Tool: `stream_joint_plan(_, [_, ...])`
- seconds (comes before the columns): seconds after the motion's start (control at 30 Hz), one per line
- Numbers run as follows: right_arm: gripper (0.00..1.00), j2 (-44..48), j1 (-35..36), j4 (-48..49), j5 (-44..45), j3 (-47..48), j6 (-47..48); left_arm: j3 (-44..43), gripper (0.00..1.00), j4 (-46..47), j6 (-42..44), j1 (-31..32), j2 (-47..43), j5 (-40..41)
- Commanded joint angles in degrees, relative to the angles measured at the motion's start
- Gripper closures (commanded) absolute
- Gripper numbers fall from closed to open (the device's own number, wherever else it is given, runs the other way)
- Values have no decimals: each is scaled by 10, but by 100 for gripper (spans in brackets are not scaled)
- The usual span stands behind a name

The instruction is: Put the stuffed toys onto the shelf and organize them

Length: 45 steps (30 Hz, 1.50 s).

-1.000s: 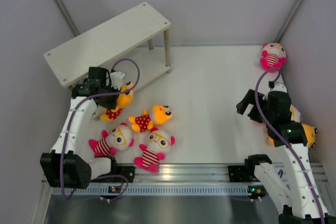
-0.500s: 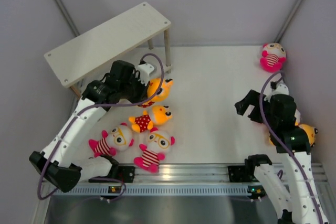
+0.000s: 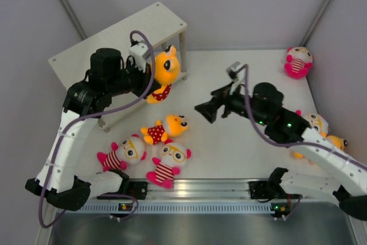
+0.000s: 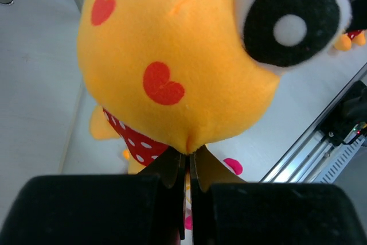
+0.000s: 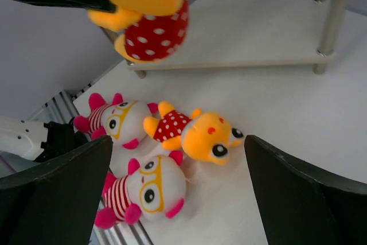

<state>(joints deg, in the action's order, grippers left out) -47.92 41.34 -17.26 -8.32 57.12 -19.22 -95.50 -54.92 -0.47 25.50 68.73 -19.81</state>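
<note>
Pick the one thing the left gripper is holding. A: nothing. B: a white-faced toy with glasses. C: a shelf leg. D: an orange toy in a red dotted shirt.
D: the left gripper is pinched shut on the orange toy, held up beside the shelf.

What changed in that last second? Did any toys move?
The left end effector, shut on an orange toy, carried it up from the table toward the shelf front. The right end effector, open and empty, swung from the right side to the table's middle. The three toys near the front and the pink one in the far corner stayed put.
</note>
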Motion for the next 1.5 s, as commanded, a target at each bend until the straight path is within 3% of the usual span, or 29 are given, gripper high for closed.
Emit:
stream_joint_plan(0.0, [1, -139, 157, 89, 115, 111, 146, -22, 100, 23, -32, -20, 5, -35])
stream_joint_plan(0.17, [1, -256, 172, 270, 89, 153, 94, -29, 100, 23, -46, -48, -5, -48])
stream_joint_plan(0.33, [0, -332, 170, 304, 124, 180, 66, -45, 100, 23, -50, -51, -6, -68])
stream_joint_plan(0.57, [4, -405, 156, 338, 89, 222, 10, -32, 100, 23, -54, -52, -7, -95])
stream_joint_plan(0.63, [32, -406, 143, 370, 59, 208, -35, -31, 100, 23, -47, -51, -11, -94])
stream_joint_plan(0.67, [58, -404, 129, 377, 55, 204, -46, -30, 100, 23, -45, -52, -13, -95])
stream_joint_plan(0.73, [82, -398, 111, 364, 50, 200, -77, -29, 100, 22, -34, -51, -14, -101])
stream_joint_plan(0.77, [100, -395, 103, 354, 43, 199, -90, -28, 100, 22, -28, -51, -15, -106])
stream_joint_plan(0.83, [100, -374, 86, 341, 4, 176, -138, -21, 63, 21, -1, -51, -22, -101])
stream_joint_plan(0.9, [100, -345, 46, 342, -61, 147, -189, -14, 32, 10, 69, -50, -29, -88])
stream_joint_plan(1.0, [100, -321, -17, 304, -129, 144, -205, -3, 15, -32, 185, -44, -31, -66])
stream_joint_plan(1.17, [100, -320, -34, 260, -284, 187, -180, 51, 16, -83, 367, -6, -50, 13])
stream_joint_plan(1.3, [100, -320, -31, 271, -293, 178, -229, 78, 21, -84, 473, 19, -86, 37])
stream_joint_plan(1.47, [100, -339, -7, 354, -293, 159, -309, 140, 23, -76, 629, 20, -163, -14])
